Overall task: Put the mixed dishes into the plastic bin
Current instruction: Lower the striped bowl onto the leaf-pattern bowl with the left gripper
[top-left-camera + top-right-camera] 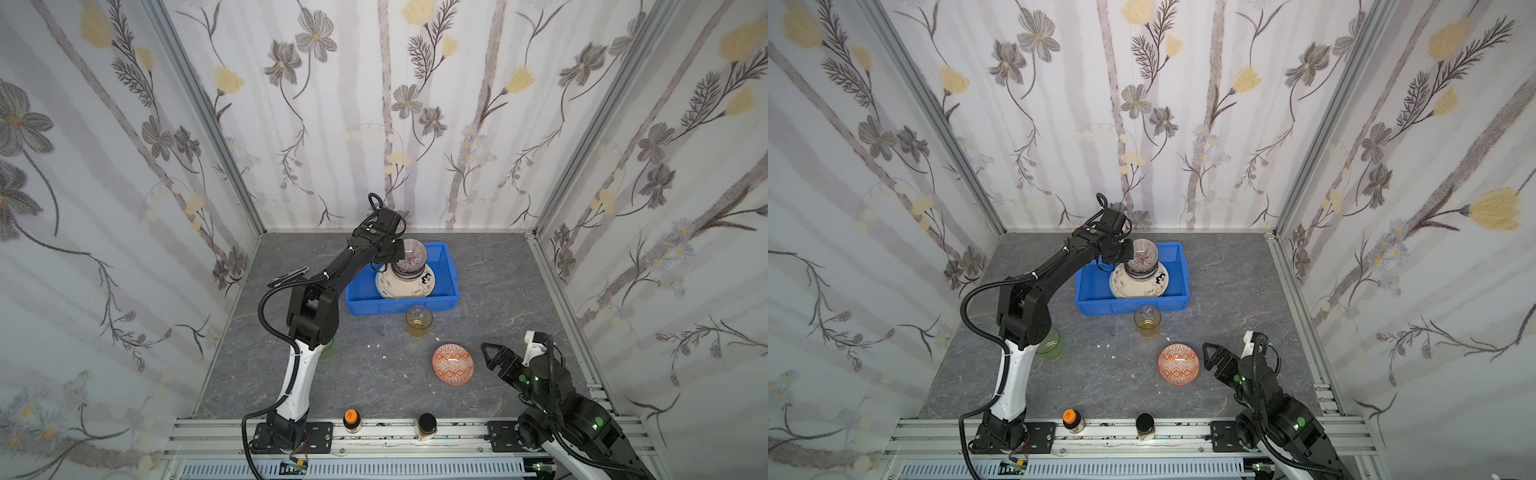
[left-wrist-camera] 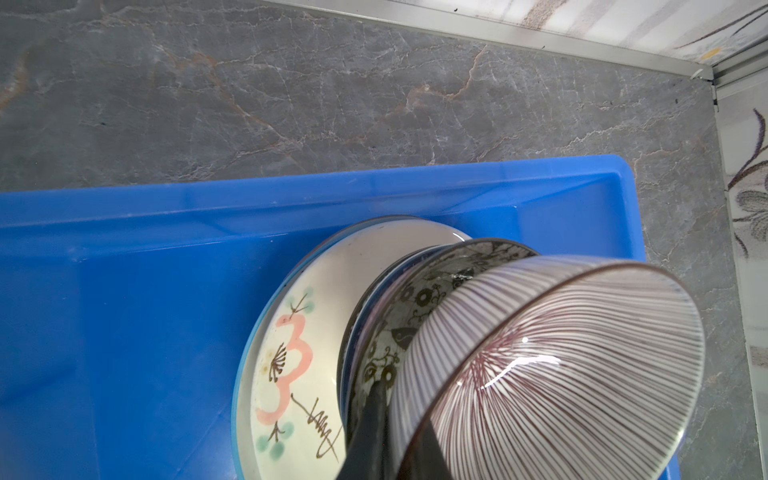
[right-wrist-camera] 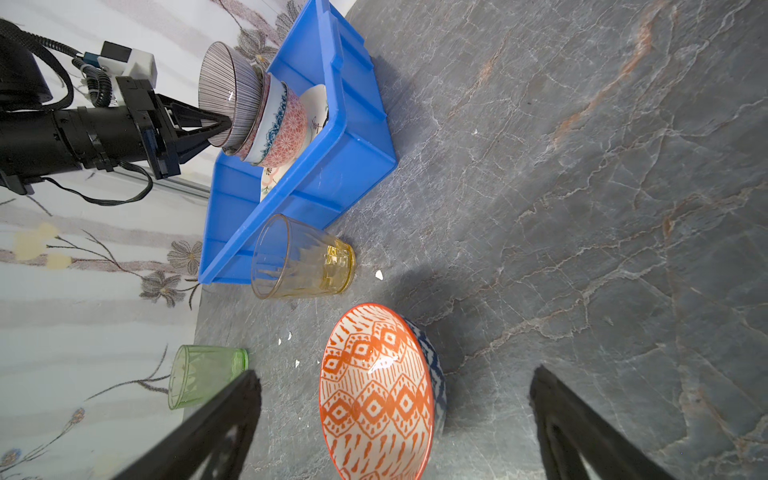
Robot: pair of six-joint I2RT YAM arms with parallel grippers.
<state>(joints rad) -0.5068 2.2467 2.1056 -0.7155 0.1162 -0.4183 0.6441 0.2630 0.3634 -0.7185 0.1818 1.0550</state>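
Grips striped bowl (image 2: 540, 365) rim in left tool (image 3: 225, 124), seemingly seated atop plastic bin (image 1: 399, 305) stack (image 1: 409, 282); right tool (image 1: 488, 356) apart, facing orange bowl (image 1: 453, 363).

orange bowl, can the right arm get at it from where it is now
Probably yes: the right gripper is open and close beside the orange bowl, and nothing stands between them.

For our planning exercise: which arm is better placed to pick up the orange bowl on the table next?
Right. The right gripper hangs open beside the orange bowl; the left gripper is shut on the rim of the striped bowl over the blue bin.
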